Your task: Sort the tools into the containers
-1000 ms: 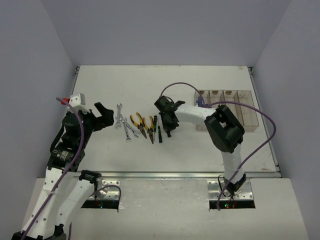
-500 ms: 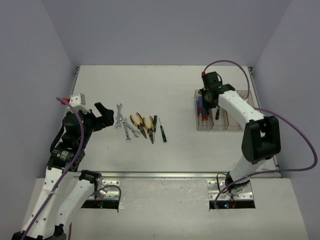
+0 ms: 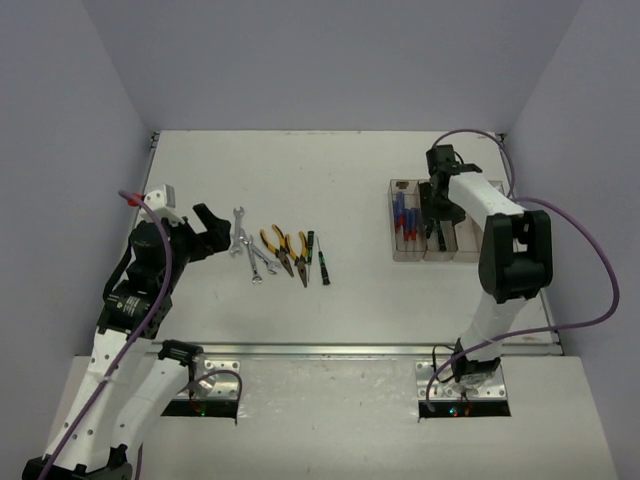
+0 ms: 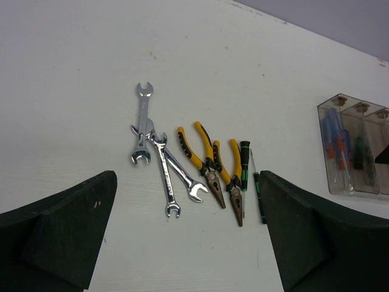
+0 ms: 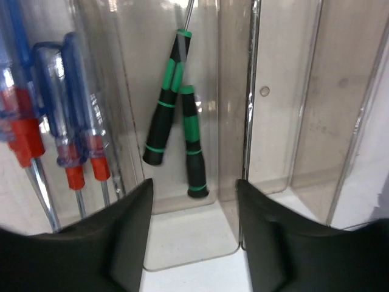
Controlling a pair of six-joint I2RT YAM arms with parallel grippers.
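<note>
Three silver wrenches (image 3: 247, 247), two yellow-handled pliers (image 3: 285, 250) and two black-and-green screwdrivers (image 3: 316, 258) lie in a row on the table. My left gripper (image 3: 215, 232) hovers open just left of them; its wrist view shows the wrenches (image 4: 159, 161), pliers (image 4: 216, 167) and screwdrivers (image 4: 246, 167) ahead of its jaws (image 4: 188, 243). My right gripper (image 3: 438, 212) is open over the containers (image 3: 410, 255), with nothing between its fingers. Below it, two black-and-green screwdrivers (image 5: 182, 121) lie in the second bin (image 5: 252, 121). Blue-and-red screwdrivers (image 5: 67, 121) fill the leftmost bin.
The two bins to the right (image 5: 316, 121) hold no tools in the right wrist view. The containers (image 4: 355, 106) sit at the table's right side, near its right edge. A purple cable (image 3: 570, 260) loops beside the right arm.
The right arm swung from the tool row to the containers with a black-and-green screwdriver, then opened over the second bin, where the screwdriver now lies. The left arm barely moved.
</note>
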